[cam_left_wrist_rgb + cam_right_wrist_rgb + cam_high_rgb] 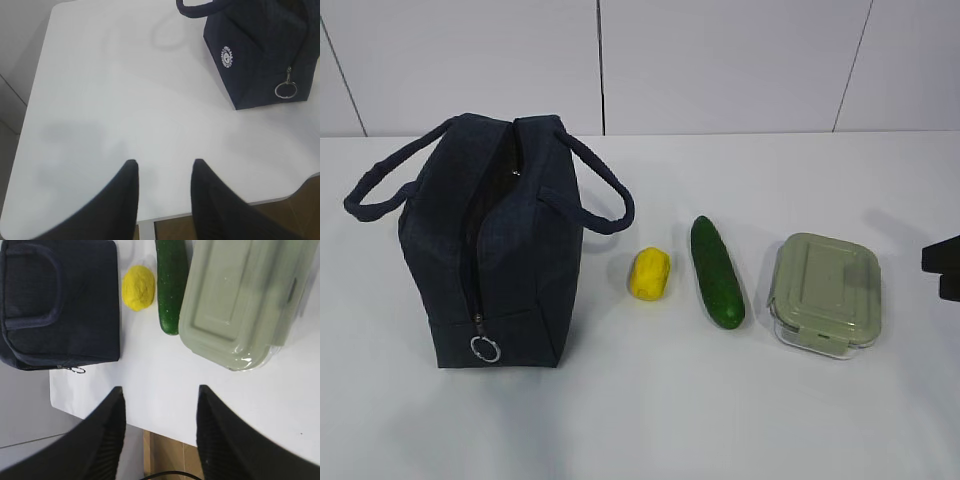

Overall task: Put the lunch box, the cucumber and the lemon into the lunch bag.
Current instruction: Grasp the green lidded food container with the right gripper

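Note:
The navy lunch bag (490, 240) stands at the left of the white table (650, 410), its zipper running down the near end to a silver ring pull (485, 348). To its right lie the yellow lemon (649, 273), the dark green cucumber (717, 271) and the lunch box (824, 293) with its sage-green lid. My left gripper (164, 164) hangs open over bare table, the bag (265, 55) off to its upper right. Open too, my right gripper (161, 389) hovers near the table edge, short of the lunch box (245, 300), cucumber (171, 285), lemon (138, 287) and bag (60, 305).
A dark part of the right arm (942, 268) shows at the right edge of the exterior view. A white panelled wall (720, 60) rises behind the table. Brown floor (170, 457) lies below the table's near edge.

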Robot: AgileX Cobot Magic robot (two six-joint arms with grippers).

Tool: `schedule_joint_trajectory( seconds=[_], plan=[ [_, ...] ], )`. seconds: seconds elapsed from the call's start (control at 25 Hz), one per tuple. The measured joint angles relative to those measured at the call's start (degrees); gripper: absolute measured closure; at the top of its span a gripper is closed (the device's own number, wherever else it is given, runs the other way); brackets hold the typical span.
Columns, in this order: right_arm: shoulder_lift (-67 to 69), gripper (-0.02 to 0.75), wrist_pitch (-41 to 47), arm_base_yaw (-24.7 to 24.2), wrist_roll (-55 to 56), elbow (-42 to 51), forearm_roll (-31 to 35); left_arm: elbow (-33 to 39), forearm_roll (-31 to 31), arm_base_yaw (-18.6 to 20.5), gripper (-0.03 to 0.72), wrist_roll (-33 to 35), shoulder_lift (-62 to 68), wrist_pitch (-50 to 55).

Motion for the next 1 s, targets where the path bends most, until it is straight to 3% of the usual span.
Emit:
schedule_joint_trajectory(
  seconds=[0.56,0.8,1.0],
  plan=[
    [2.5,0.379,-4.5,0.0,-2.4,-0.2,-3.7,0.0,0.0,0.0,0.449,0.0,3.2,0.0],
    [3.8,0.173,-8.1,0.0,-2.3,-0.2,-2.1,0.0,0.0,0.0,0.449,0.0,3.2,0.0],
    [8.7,0.136,-9.2,0.0,-2.3,-0.7,0.8,0.0,0.0,0.0,0.450,0.0,3.2,0.0]
  ],
)
